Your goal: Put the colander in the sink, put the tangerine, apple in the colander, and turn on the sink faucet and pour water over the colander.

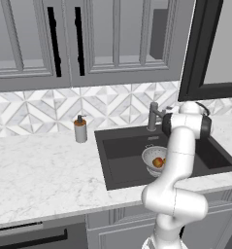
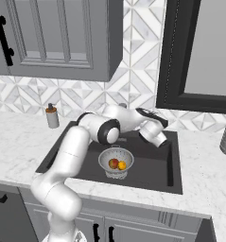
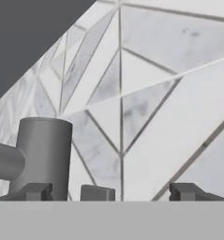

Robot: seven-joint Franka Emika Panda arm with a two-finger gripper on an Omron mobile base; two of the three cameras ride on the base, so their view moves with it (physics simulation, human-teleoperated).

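The silver colander (image 1: 150, 156) (image 2: 116, 171) stands in the dark sink (image 1: 122, 146) (image 2: 152, 165). Inside it lie the red-green apple (image 1: 157, 162) (image 2: 113, 163) and the orange tangerine (image 2: 122, 165), side by side. My arm reaches over the basin to its back rim, where the hand (image 2: 154, 130) hangs near the backsplash. In the hand view my gripper (image 3: 111, 192) is open, its fingertips wide apart with nothing held between them. The grey sink faucet (image 1: 153, 116) (image 3: 43, 154) stands just behind the left fingertip, and a horizontal part runs off its left side.
A soap dispenser (image 1: 80, 129) (image 2: 51, 116) stands on the white marble counter (image 1: 44, 170) left of the sink. Patterned backsplash tiles (image 3: 146, 93) lie straight ahead of the hand. Grey wall cabinets hang above, and a dark-framed window (image 2: 199, 52) is at the right.
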